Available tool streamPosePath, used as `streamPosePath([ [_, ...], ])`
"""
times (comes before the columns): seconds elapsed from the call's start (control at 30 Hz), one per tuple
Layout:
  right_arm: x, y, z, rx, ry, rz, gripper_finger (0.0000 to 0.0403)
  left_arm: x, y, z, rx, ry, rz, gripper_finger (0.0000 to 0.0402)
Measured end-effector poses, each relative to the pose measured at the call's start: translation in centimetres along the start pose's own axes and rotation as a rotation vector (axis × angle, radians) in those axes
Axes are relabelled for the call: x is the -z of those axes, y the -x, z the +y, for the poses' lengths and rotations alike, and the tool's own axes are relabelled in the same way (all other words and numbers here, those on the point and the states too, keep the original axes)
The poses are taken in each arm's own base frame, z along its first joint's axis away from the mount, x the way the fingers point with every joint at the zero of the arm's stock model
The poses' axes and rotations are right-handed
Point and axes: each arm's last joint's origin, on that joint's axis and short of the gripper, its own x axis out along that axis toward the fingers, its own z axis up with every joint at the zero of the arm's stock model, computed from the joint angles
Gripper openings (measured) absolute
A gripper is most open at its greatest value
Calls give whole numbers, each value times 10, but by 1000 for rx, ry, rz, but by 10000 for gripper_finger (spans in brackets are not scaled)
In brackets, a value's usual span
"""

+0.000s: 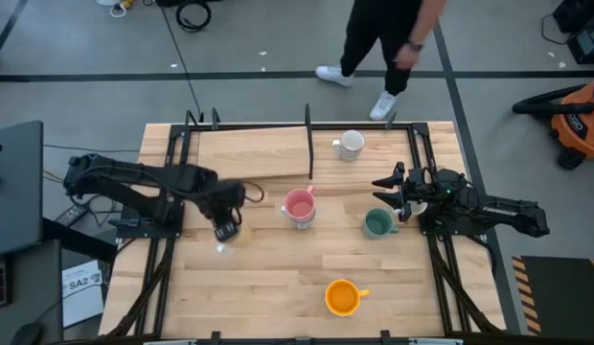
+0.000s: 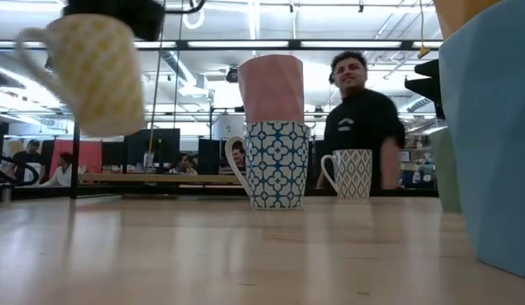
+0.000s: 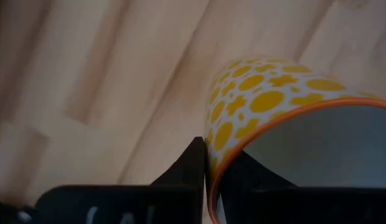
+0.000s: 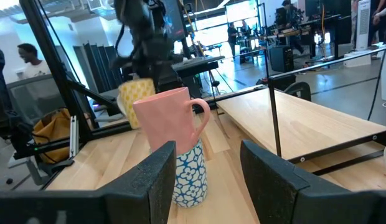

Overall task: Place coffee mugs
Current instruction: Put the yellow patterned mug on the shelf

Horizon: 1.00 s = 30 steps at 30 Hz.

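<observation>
Looks like a robotics lab inside a big open workshop-style hall. The wooden table (image 1: 268, 278) sits in a black metal frame (image 1: 187, 129) on a grey concrete floor marked with dark tape lines, with cables trailing across it. Beyond the right gripper (image 4: 202, 171) you see more workbenches (image 4: 305, 121), monitors and people standing around. An orange shop vacuum (image 1: 575, 115) is parked off to that gripper's outer side (very workshop). The low view shows ceiling strip lights (image 2: 347, 42), exposed ducting and a person (image 2: 360, 119) walking past behind the table.
</observation>
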Motion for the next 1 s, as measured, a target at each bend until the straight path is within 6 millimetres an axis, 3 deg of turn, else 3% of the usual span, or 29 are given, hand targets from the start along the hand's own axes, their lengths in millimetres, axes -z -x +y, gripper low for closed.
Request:
streamPosePath([
  [0.3,0,0,0,0,0,0,185,-38,51,34,-73,-69,-213,29],
  [0.5,0,0,0,0,0,0,185,-62,72,64,-177,-90,-278,29],
  [0.73,0,0,0,0,0,0,185,-113,77,94,-255,-179,-271,29],
  [1.0,0,0,0,0,0,0,185,-182,65,129,-319,-289,-241,29],
])
